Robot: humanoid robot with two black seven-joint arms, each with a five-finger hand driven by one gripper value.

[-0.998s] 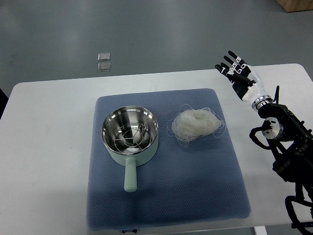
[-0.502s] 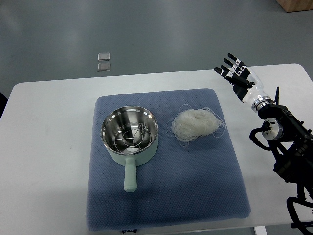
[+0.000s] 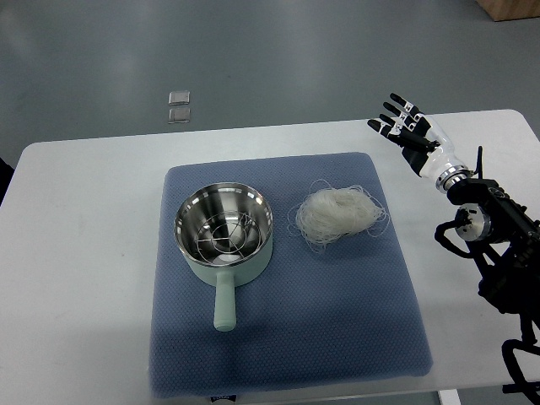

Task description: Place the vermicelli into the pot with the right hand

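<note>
Right hand (image 3: 407,128): fingers spread, empty; drifted slightly down/left vs 1 s ago, no approach yet. Vermicelli (image 3: 337,214) untouched on blue mat (image 3: 337,321), just beside pot (image 3: 224,232). Reach phase pending.

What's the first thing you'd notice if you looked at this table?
Probably the fluffy white nest of vermicelli lying on the back right part of the blue mat. Right beside it, to the left, sits a shiny pot with a pale green handle pointing toward the robot. At the table's far right edge, the black-and-white right hand is raised with its fingers spread, holding nothing.
</note>
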